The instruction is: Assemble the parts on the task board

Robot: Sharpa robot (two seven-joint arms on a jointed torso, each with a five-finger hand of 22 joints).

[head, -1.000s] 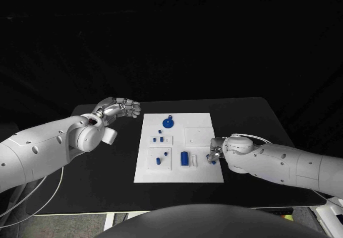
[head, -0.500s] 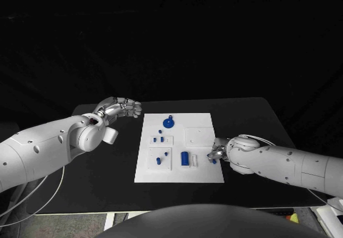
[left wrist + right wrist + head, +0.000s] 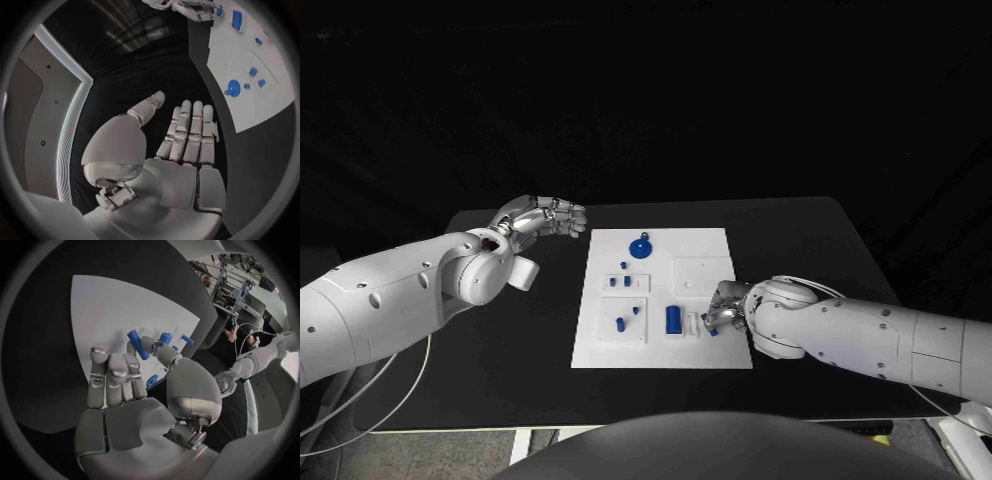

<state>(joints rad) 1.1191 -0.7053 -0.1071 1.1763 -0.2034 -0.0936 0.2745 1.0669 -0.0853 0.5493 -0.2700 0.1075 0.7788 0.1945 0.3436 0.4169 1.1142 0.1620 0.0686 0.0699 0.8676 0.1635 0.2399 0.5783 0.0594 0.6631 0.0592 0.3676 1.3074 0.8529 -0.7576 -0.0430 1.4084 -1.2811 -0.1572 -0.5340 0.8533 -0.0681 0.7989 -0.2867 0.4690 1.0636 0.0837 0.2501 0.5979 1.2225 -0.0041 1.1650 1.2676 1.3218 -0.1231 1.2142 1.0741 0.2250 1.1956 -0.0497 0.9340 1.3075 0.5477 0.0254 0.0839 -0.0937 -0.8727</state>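
Note:
The white task board [image 3: 705,246] lies in the middle of the black table. On it are a round blue part [image 3: 640,246], a blue cylinder [image 3: 672,319] and several small blue pieces [image 3: 619,283]. My right hand [image 3: 730,304] hovers over the board's near right area, just right of the cylinder. It pinches a small blue peg [image 3: 137,344] between thumb and fingertips [image 3: 107,359]. My left hand [image 3: 545,215] hangs beside the board's far left corner, fingers straight and holding nothing [image 3: 187,135].
A raised white block [image 3: 702,274] sits on the board's right half, just beyond my right hand. Black table [image 3: 805,240] surrounds the board on all sides. The left wrist view shows the board [image 3: 269,102] and my right hand [image 3: 199,9] far off.
My right hand has shifted left over the board with the peg, closer to the blue cylinder. The left hand has stayed where it was.

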